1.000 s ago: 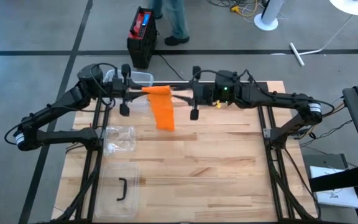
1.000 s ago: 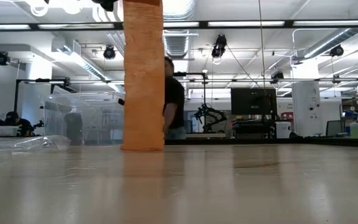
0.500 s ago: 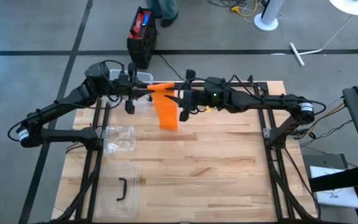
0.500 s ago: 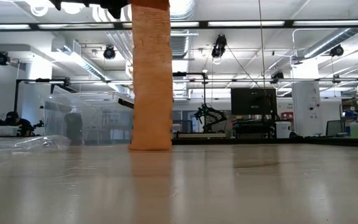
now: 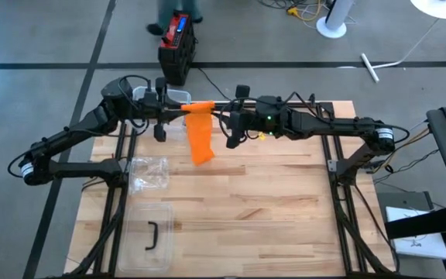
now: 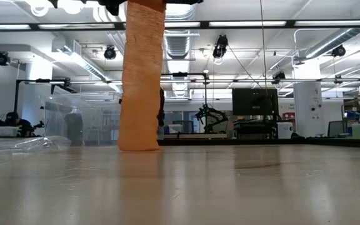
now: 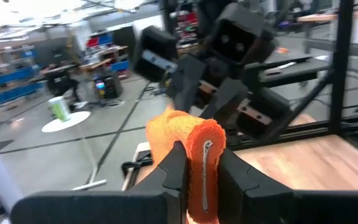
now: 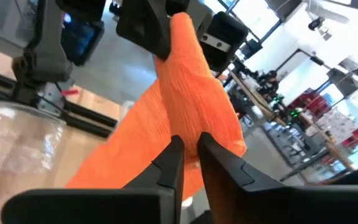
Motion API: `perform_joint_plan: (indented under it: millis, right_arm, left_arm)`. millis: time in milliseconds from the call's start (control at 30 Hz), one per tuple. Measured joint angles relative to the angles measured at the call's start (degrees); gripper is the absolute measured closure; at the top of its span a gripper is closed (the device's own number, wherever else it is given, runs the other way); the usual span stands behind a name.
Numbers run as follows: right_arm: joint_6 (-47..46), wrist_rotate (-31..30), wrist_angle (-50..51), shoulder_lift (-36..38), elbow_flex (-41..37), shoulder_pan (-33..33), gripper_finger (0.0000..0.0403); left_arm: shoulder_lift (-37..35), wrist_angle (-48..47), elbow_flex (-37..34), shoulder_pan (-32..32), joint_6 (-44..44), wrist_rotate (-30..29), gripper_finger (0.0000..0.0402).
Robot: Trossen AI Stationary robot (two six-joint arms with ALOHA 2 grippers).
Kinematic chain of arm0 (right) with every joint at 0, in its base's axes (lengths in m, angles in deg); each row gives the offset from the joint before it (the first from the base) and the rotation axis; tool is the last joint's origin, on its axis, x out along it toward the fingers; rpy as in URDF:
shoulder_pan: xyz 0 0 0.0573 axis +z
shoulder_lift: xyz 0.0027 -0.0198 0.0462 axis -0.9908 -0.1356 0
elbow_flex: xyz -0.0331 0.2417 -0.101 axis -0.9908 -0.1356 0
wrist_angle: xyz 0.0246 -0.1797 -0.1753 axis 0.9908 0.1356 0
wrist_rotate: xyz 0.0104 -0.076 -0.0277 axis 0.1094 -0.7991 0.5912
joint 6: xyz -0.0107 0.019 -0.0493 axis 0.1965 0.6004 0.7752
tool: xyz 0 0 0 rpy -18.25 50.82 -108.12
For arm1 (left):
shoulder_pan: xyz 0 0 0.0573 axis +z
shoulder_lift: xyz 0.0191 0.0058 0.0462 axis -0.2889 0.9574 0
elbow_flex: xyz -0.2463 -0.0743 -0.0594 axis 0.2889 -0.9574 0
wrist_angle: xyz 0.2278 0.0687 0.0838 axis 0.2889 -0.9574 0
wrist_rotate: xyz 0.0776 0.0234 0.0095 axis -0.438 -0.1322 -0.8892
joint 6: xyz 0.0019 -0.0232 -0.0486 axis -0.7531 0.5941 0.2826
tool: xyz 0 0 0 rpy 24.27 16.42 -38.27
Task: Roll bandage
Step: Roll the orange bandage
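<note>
Rolling is the step you have in hand: the orange bandage [image 5: 200,133] is held up in the air over the far side of the bench [image 5: 269,201], between the two arms. Your left gripper [image 7: 196,163] has its jaws clamped on the rolled end, where the coil shows edge-on between them. Your right gripper [image 8: 188,152] has its jaws pinched nearly together on the cloth just beside that roll. From the roll the loose strip hangs straight down, so its long axis runs upright, and its free end reaches the bench top or nearly so; the low view does not settle whether it touches. The roll's own axis lies level, roughly along the line from one gripper to the other. Judging by the long tail, most of the winding is not yet done. Your next move likely calls for turning the roll to take up more strip, with the cloth kept taut and square so the layers do not wander sideways.
</note>
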Motion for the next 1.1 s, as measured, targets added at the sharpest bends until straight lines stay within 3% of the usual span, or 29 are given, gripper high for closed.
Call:
perform_joint_plan:
  millis: [100,433,567,967,1100]
  right_arm:
    - [2.9,-0.8,-0.3,0.3,-0.1,1.2,0.0364]
    - [11.1,-0.6,-7.0,-0.3,-0.2,4.2,0.0350]
    - [9.1,-2.8,-6.5,-0.8,-0.2,3.1,0.0342]
    - [6.5,-4.7,4.2,5.7,-0.5,3.1,0.0316]
    - [0.4,1.0,1.6,7.3,-3.8,1.6,0.0295]
  left_arm:
    - [0.2,-0.6,0.0,-0.1,0.0,-2.0,0.0363]
    - [0.8,-0.5,0.0,-0.1,-1.5,-0.8,0.0363]
    - [0.6,-0.2,-0.1,-0.2,-1.7,4.0,0.0367]
    - [-2.0,1.8,0.0,-0.3,4.1,4.3,0.0366]
    - [-2.5,3.8,-0.1,-0.2,5.9,5.9,0.0365]
